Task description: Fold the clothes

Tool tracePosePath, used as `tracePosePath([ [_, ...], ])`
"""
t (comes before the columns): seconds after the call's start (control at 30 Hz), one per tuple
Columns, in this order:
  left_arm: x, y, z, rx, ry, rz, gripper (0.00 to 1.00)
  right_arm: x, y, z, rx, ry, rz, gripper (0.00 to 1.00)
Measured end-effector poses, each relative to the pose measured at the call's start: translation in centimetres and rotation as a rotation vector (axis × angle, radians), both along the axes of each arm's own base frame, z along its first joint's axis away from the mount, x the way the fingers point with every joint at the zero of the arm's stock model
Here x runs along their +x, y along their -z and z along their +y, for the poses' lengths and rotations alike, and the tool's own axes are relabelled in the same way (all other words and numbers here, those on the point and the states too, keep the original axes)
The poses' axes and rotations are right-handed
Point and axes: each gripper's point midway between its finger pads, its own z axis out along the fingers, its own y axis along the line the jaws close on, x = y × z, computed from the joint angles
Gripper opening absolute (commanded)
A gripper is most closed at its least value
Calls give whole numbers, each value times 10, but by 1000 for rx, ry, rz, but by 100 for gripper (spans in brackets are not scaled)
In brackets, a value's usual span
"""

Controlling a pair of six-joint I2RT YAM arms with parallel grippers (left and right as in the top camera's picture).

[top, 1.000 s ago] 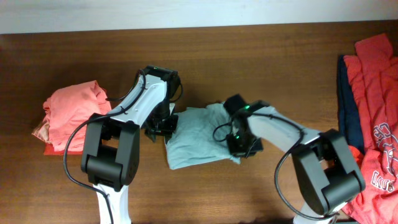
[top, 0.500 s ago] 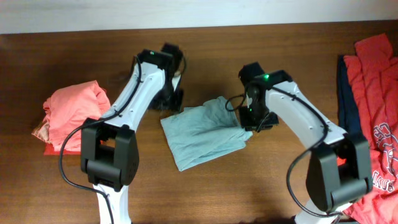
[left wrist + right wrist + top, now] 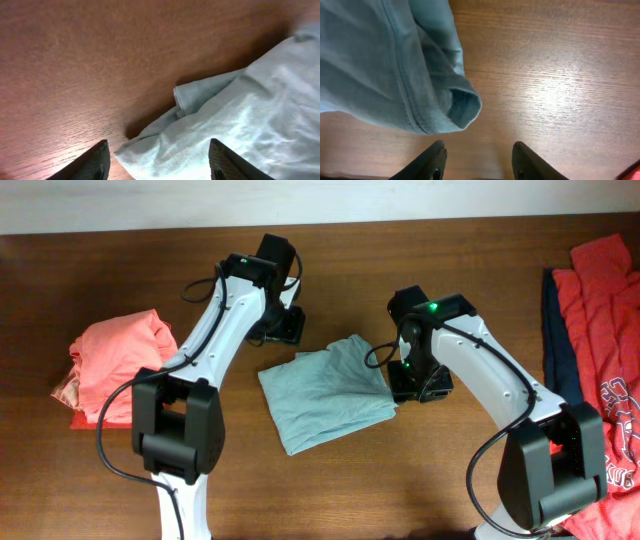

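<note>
My left gripper (image 3: pixel 159 155) has its two dark fingers spread wide with nothing clamped between them. It hangs over the upper-left corner of the pale grey-blue T-shirt (image 3: pixel 325 392). In the left wrist view a doubled edge of the cloth lies below the gap. I cannot tell whether the fingertips brush the fabric.

My right gripper (image 3: pixel 479 150) is also parted, a little less wide, and empty. It sits over bare wood just beside the shirt's right edge, where a stitched hem curls into a small loop in the right wrist view.

The T-shirt lies folded into a rough, tilted rectangle in the middle of the brown wooden table (image 3: pixel 400 250), between the two arms, free of both grippers.

Well apart at the left edge rests a coral-red bundle (image 3: pixel 115 365). At the far right, more coral-red shirts (image 3: pixel 605 310) lie spread out, one white-printed shirt (image 3: pixel 612 445) among them, with a navy shirt (image 3: pixel 560 365) beside them.
</note>
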Motion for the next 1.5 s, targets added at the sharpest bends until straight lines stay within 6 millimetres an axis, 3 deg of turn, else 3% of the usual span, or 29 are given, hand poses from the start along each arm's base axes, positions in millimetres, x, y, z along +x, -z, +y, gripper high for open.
tracePosePath([
  [0.2,-4,8,0,5,1,31,63,-4,2,6,48,-83,14,56],
  [0.27,-4,8,0,4,1,32,63,-9,0,16,122,-167,29,61],
  [0.5,-5,8,0,5,1,35,63,-34,-14,50,419,-468,80,63],
  [0.8,-20,8,-5,-34,25,103,63,-36,-20,62,516,-556,53,62],
  [0.87,-18,8,-8,-45,29,92,63,-36,-20,63,522,-554,53,55],
  [0.9,-16,8,-9,-52,30,83,64,-36,-21,63,527,-556,53,38],
  [0.97,-8,7,-12,-63,36,53,64,-37,-22,66,542,-547,53,18],
  [1.03,-1,6,-15,-73,52,19,64,-34,-21,69,550,-533,40,14],
  [1.2,8,13,-18,-78,73,-3,64,-24,-2,76,554,-437,-1,14],
  [1.3,5,40,-17,-59,79,54,64,-36,26,76,541,-367,29,16],
  [1.5,-12,78,-10,-20,75,176,62,-40,58,76,520,-298,5,19],
])
